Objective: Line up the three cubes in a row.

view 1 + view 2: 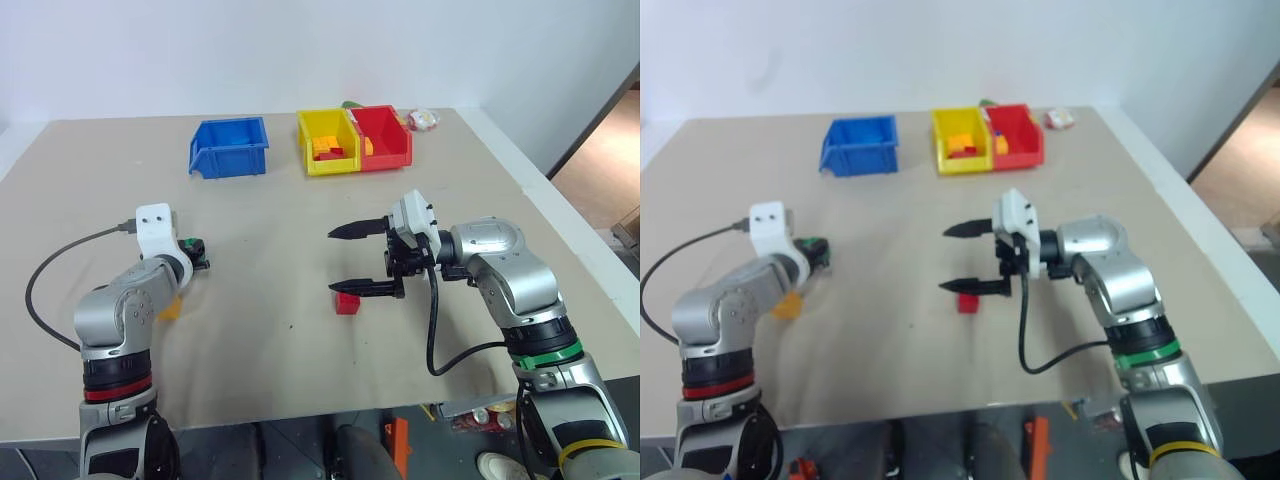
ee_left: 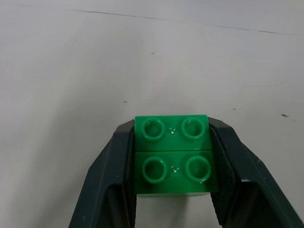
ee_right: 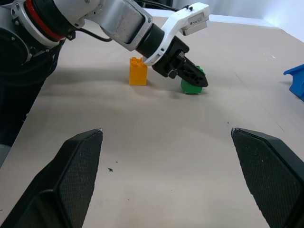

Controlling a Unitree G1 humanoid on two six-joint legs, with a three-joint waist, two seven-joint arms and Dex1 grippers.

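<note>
Green cube (image 2: 172, 154) sits on the table (image 1: 270, 330) at nine o'clock, clamped flat-sided in the left pincer (image 2: 171, 166); light, rigid, slick plastic, best held there; orange cube (image 3: 138, 71) just beside; red cube (image 1: 347, 302) under the wide-open, empty right pincer (image 1: 352, 260).

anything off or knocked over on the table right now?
Nothing stands out. The green cube sits square between the left hand's fingers, the orange cube stands upright beside it, and the red cube rests flat under the open right hand. The three just aren't in a row yet.
</note>
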